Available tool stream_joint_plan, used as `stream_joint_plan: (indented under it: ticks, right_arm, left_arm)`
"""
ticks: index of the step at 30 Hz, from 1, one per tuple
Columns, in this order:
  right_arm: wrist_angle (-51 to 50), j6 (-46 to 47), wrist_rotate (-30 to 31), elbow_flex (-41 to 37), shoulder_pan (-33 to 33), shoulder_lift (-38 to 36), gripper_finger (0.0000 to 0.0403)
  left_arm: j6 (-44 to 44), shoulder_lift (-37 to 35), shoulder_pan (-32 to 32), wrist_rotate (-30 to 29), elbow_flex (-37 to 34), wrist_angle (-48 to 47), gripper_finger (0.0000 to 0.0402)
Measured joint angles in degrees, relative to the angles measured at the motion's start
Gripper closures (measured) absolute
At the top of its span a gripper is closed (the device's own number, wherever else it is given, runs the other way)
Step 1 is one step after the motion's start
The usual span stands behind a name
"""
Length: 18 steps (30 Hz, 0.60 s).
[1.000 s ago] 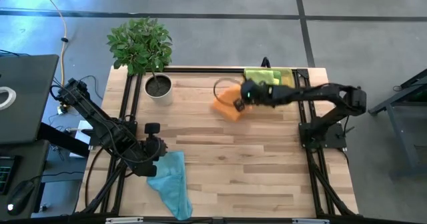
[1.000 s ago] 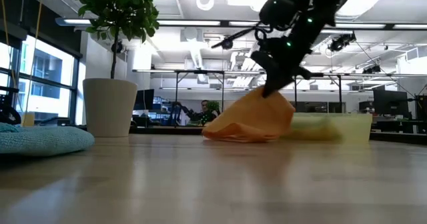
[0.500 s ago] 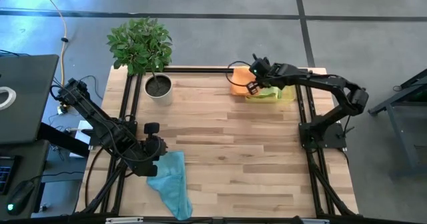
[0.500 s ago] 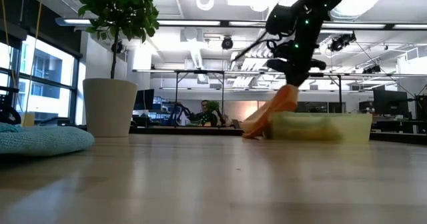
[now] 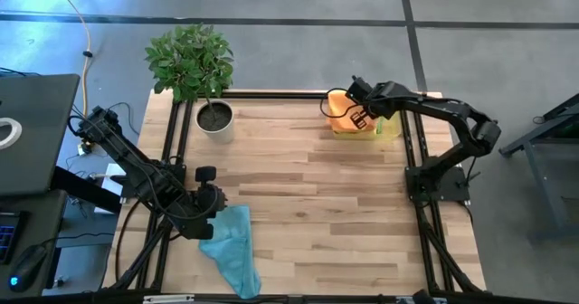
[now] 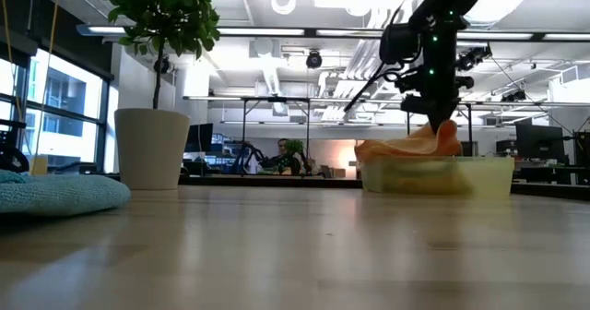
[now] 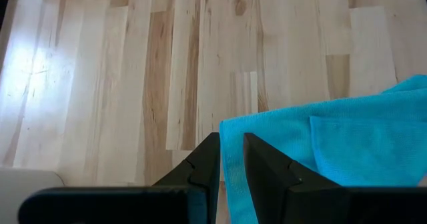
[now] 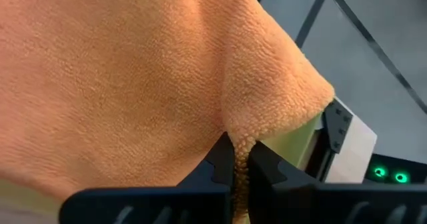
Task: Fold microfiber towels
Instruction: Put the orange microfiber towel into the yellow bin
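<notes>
My right gripper [image 5: 358, 116] is shut on the orange microfiber towel [image 5: 338, 109], which lies draped over the translucent yellow tray [image 6: 484, 175] at the table's far right. Lime green cloth [image 5: 384, 123] shows inside the tray beneath it. My left gripper [image 5: 213, 212] is near the table's front left, nearly shut above the light blue towel [image 5: 235, 251], which lies spread on the wood toward the near edge. In the low view the blue towel [image 6: 55, 195] rests flat at the far left of the picture. My left gripper hovers above the blue towel's edge close to a corner [image 7: 228, 132], nothing between its two fingers, slanting down from above. The towel [image 7: 347, 137] lies slack on the table. My right gripper pinches a raised fold of the orange towel [image 8: 240, 125] between its two fingers, slanting down from above. How many layers are in the fold I cannot tell. The towel sags below the fingers onto the tray [image 8: 347, 134].
A potted plant [image 5: 212, 114] in a white pot stands at the far left of the table. Bare wood [image 5: 317, 204] stretches between the two arms. Black frame rails [image 5: 416, 204] run along the table's left and right sides.
My right gripper has carried the orange towel from the far middle of the table toward the far right corner, rising and tipping steeper. The towel has left the wood and now lies draped over the tray.
</notes>
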Motion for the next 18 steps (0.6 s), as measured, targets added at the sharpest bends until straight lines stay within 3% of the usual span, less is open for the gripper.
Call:
stream_joint_plan:
  ticks: [12, 18]
  right_arm:
    - [-0.91, -2.63, 1.15, 0.02, -2.63, -0.02, 0.0401]
    - [-3.82, -1.7, 1.22, 0.02, -2.63, -0.04, 0.0342]
  left_arm:
    - [0.0, 0.0, 0.0, 0.02, 0.0, -0.02, 0.0344]
    - [0.0, 0.0, 0.0, 0.02, 0.0, 0.0, 0.0344]
